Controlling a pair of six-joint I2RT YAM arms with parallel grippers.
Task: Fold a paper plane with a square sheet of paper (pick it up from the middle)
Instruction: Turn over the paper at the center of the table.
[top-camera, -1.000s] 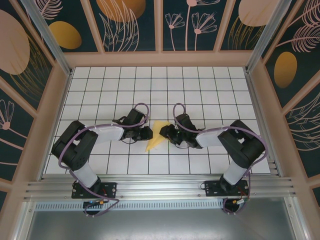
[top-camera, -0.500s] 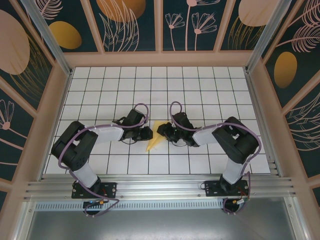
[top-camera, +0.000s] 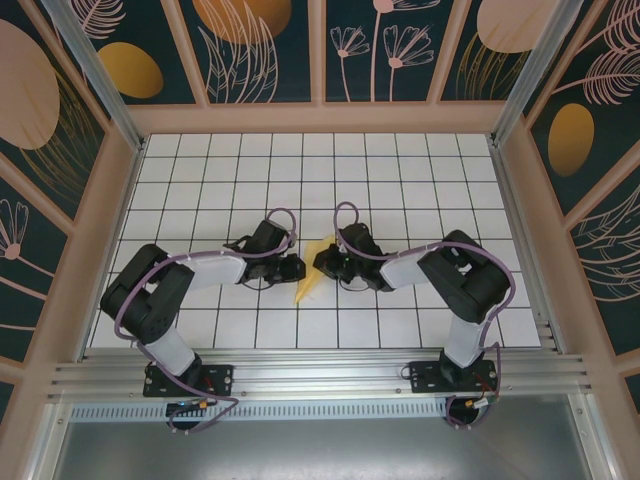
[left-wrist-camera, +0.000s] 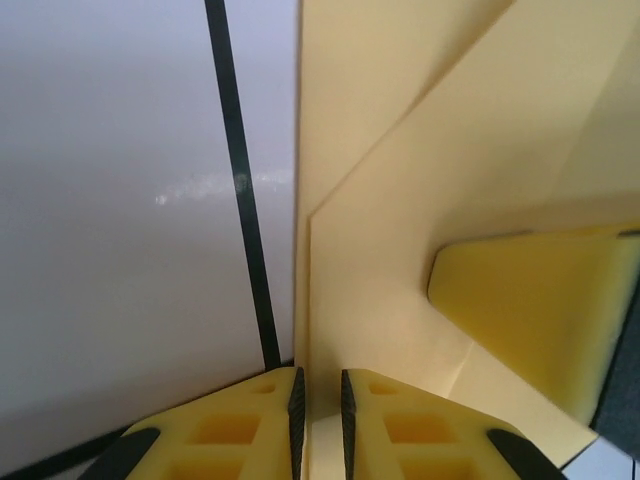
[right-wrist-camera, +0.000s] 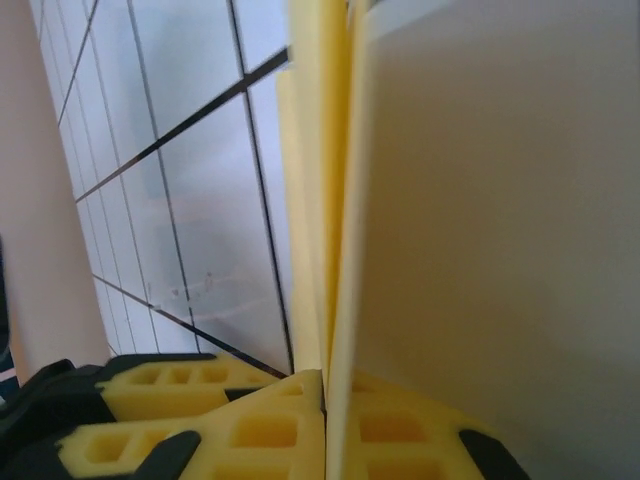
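Yellow paper plane (top-camera: 305, 281) is running one-to-seven o'clock, nose pointing at seven, left gripper (left-wrist-camera: 319, 388) part open and right gripper (right-wrist-camera: 325, 388) pinching it.

The right jaws, padded in yellow foam, meet at the bottom of the frame, pinched on the upright folded layers of the yellow paper plane (right-wrist-camera: 480, 200), whose broad face rises at right. At left lies the white, black-gridded table (right-wrist-camera: 200, 220).
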